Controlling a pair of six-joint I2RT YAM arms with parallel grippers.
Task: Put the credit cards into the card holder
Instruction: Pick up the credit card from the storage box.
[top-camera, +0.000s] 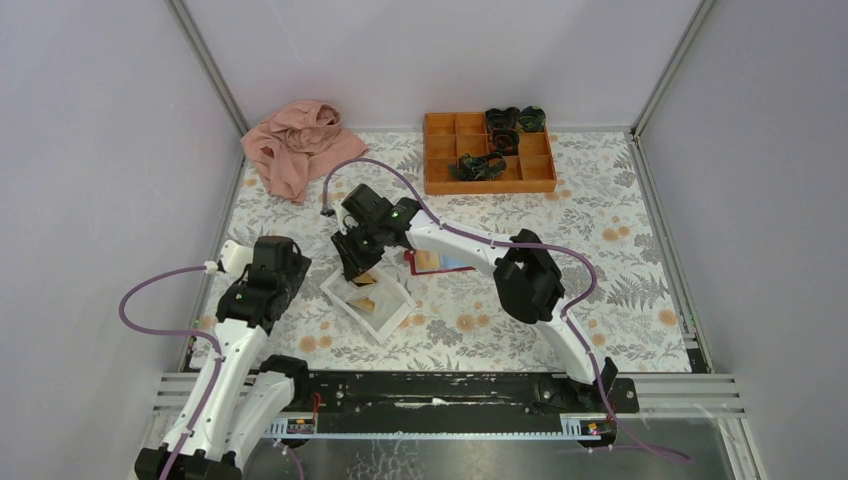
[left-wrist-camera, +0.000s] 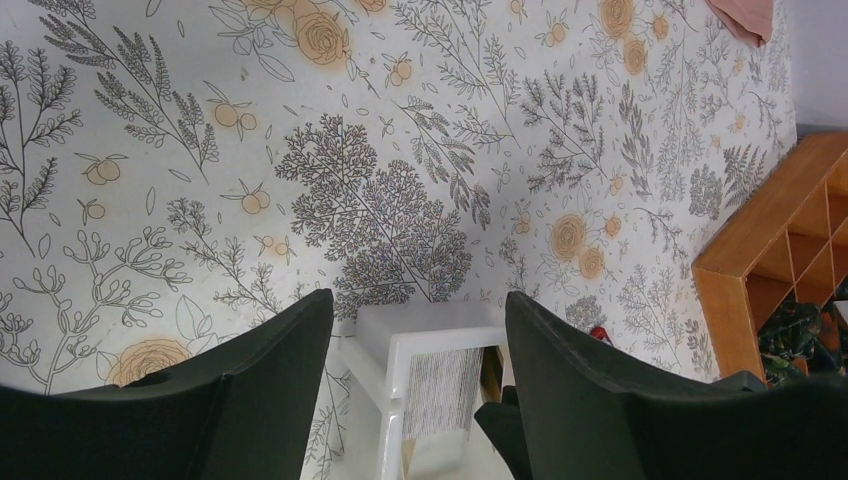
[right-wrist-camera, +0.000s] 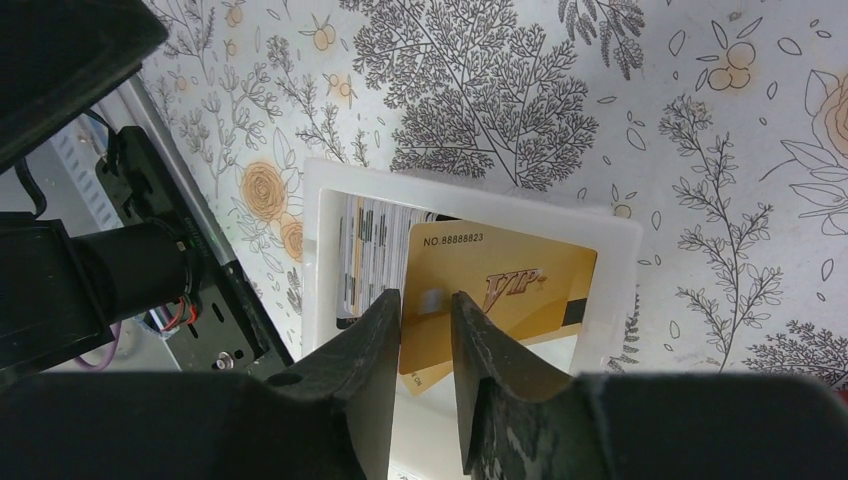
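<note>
A golden credit card (right-wrist-camera: 500, 285) marked VIP lies in the white tray (right-wrist-camera: 620, 260), on top of another golden card (right-wrist-camera: 415, 378) and beside a striped white card (right-wrist-camera: 370, 250). My right gripper (right-wrist-camera: 425, 297) hangs over the top card's left part. Its jaws stand a narrow gap apart, with nothing pinched between them. From above, the right gripper (top-camera: 358, 270) is over the tray (top-camera: 395, 318). The card holder (top-camera: 437, 262) lies open just right of the tray, dark red with a pale blue inside. My left gripper (left-wrist-camera: 418, 300) is open and empty, left of the tray's corner (left-wrist-camera: 440, 345).
An orange compartment box (top-camera: 488, 152) with dark items stands at the back right. A pink cloth (top-camera: 300, 145) lies bunched at the back left. Grey walls close in the floral table on three sides. The orange box (left-wrist-camera: 770, 250) also shows in the left wrist view.
</note>
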